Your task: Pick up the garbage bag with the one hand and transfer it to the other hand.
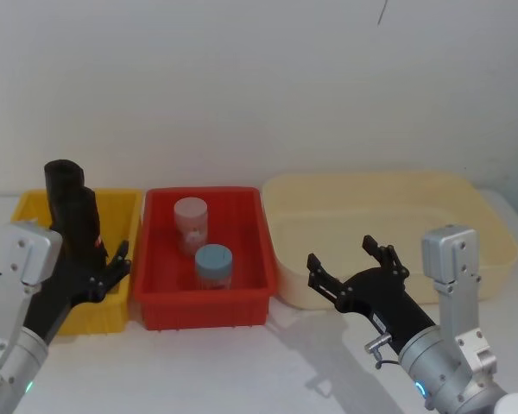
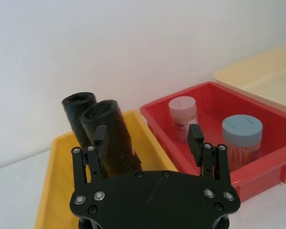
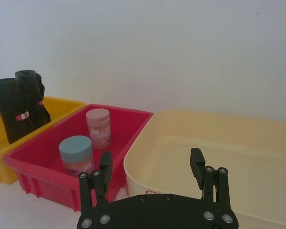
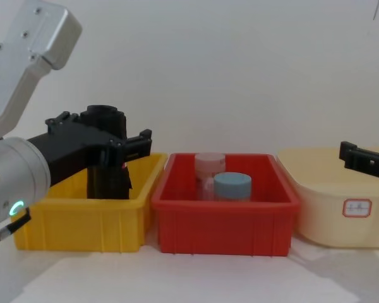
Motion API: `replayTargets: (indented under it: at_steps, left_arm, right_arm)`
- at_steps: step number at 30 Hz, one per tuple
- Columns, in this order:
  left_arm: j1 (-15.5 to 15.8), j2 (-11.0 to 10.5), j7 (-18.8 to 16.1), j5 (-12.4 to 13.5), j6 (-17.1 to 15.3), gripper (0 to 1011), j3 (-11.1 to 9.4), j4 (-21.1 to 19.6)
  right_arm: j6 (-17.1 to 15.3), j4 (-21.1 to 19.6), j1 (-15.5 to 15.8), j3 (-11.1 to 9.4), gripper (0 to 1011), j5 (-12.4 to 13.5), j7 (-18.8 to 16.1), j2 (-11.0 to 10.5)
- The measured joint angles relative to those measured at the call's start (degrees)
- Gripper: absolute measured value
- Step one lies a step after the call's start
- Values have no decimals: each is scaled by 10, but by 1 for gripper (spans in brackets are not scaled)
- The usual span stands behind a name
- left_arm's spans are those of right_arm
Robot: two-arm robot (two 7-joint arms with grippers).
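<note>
yellow bin (image 1: 99, 312), red bin (image 1: 203, 312), two jars (image 1: 213, 266), cream tub (image 1: 328, 216)

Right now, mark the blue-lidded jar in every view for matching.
Head view: the blue-lidded jar sits in the red bin, in front of the pink-lidded jar.
Chest view: the jar shows above the bin's front rim.
Left wrist view: the jar stands beyond the open left pincer.
Right wrist view: the jar stands beyond the open right pincer.
Shared landmark: the red bin.

Left gripper (image 2: 148, 138): black, two fingers, silver screws (image 2: 99, 195) on palm plate. Left arm (image 4: 12, 170): silver-grey, green light ring (image 4: 16, 208). Right gripper (image 1: 345, 256): black. Right arm (image 1: 440, 358): silver-grey, small blue light (image 1: 420, 390), thin cable (image 1: 378, 348), possibly grey.
</note>
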State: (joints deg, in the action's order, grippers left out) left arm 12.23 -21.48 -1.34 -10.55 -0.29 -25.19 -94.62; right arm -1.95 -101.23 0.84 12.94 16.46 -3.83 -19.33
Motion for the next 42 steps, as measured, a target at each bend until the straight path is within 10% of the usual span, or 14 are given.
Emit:
replayTargets:
  at_steps: [20, 42]
  left_arm:
    - [-25, 14, -34, 5, 14, 1001, 29, -7]
    - [25, 45, 2, -18, 24, 1001, 42, 77]
  right_arm:
    - [0, 0, 0, 0, 1000, 0, 0, 0]
    - [0, 0, 0, 0, 1000, 0, 0, 0]
